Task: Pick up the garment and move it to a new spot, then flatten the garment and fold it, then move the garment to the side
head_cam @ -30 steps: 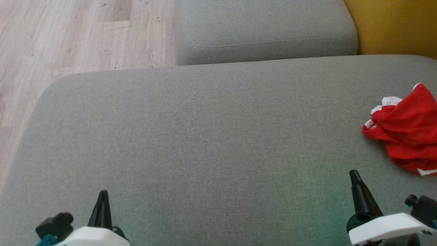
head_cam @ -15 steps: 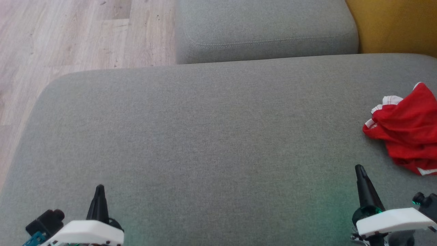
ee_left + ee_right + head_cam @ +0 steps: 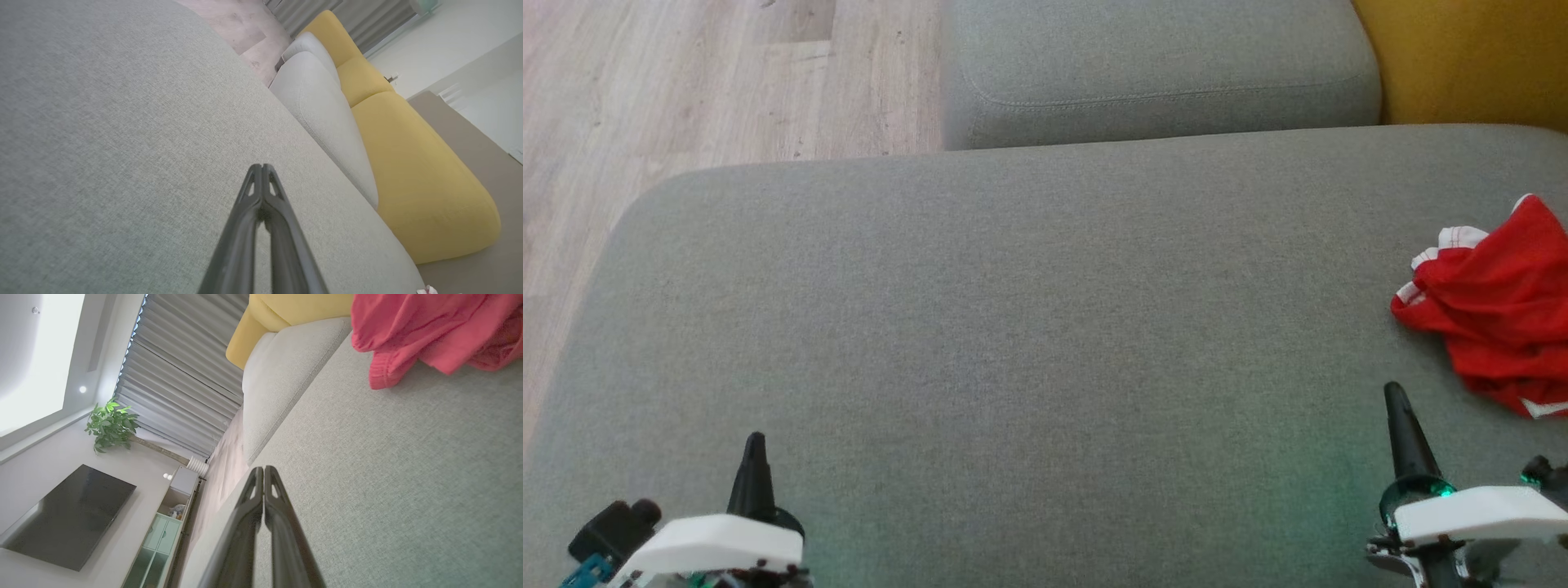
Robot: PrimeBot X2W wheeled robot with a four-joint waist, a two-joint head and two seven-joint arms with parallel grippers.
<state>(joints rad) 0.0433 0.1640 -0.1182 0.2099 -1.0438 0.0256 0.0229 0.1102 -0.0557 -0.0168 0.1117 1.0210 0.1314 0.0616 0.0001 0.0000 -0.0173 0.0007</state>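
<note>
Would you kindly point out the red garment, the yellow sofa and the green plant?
red garment (image 3: pixel 1494 318), head view, crumpled middle.
yellow sofa (image 3: pixel 412 163), left wrist view, nearest cushion.
green plant (image 3: pixel 110 424), right wrist view, leaves.

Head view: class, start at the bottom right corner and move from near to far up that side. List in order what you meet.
right gripper, jaws shut → red garment → yellow cushion
</note>
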